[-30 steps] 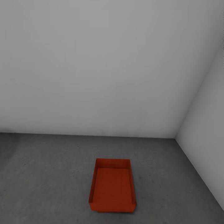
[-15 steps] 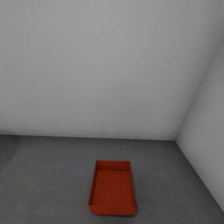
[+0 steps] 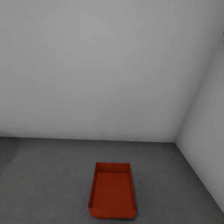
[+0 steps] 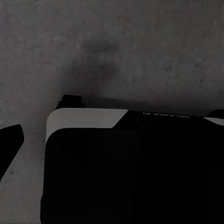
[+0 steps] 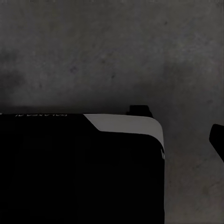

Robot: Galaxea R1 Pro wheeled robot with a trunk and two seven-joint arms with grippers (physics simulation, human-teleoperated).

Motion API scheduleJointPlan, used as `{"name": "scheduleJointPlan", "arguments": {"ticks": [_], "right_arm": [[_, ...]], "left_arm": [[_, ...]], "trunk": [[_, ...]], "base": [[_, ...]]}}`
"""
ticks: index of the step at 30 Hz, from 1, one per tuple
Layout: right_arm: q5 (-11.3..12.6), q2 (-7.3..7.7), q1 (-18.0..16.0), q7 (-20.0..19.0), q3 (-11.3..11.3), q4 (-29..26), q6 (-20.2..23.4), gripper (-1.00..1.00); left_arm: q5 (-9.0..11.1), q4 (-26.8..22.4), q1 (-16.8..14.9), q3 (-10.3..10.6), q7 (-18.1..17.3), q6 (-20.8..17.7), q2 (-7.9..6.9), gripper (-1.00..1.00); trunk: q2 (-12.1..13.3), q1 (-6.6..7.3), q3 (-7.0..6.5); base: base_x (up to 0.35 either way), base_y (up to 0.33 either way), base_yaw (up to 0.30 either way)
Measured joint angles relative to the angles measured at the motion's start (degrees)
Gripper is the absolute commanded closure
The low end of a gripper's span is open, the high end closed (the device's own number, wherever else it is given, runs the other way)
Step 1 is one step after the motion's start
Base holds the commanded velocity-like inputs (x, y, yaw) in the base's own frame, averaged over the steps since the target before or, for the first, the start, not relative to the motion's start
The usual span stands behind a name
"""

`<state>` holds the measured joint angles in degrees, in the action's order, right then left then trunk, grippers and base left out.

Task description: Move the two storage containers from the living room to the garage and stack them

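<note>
One bin down on the garage floor, waiting for its twin.

I count one storage container (image 3: 112,191) lying flat and open-topped on the floor (image 3: 46,180), near the corner where the two pale walls (image 3: 105,68) meet, ready as the base of the stack. Whether my pincers are wide or narrow, I cannot tell.

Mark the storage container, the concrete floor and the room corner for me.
storage container (image 3: 112,194): head view, on its flat inner bottom.
floor (image 3: 46,174): head view, bare grey concrete left of the container.
room corner (image 3: 176,140): head view, where both pale walls meet the floor.
</note>
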<state>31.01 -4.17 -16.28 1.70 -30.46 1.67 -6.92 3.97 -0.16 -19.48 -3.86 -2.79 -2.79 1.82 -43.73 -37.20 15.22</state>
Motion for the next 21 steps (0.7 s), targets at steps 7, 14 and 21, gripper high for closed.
{"name": "scheduleJointPlan", "arguments": {"ticks": [7,14,21], "right_arm": [[-0.01,0.0,0.0,0.0,0.0,0.0,0.0,-1.0],[-0.01,0.08,0.0,0.0,0.0,0.0,0.0,-1.0],[-0.05,0.09,0.0,0.0,0.0,-0.01,0.0,-1.0]], "left_arm": [[0.0,0.0,0.48,0.0,0.03,0.0,-0.17,-1.0],[-0.04,-0.05,1.55,0.0,0.06,0.06,-0.23,-1.0],[-0.06,-0.04,2.58,0.0,0.05,0.08,-0.12,-1.0]], "trunk": [[0.0,0.0,-0.47],[0.0,0.0,-0.55],[0.0,0.0,-0.56]], "base": [[0.0,0.0,0.0],[0.0,0.0,0.0],[0.0,0.0,0.0]]}}
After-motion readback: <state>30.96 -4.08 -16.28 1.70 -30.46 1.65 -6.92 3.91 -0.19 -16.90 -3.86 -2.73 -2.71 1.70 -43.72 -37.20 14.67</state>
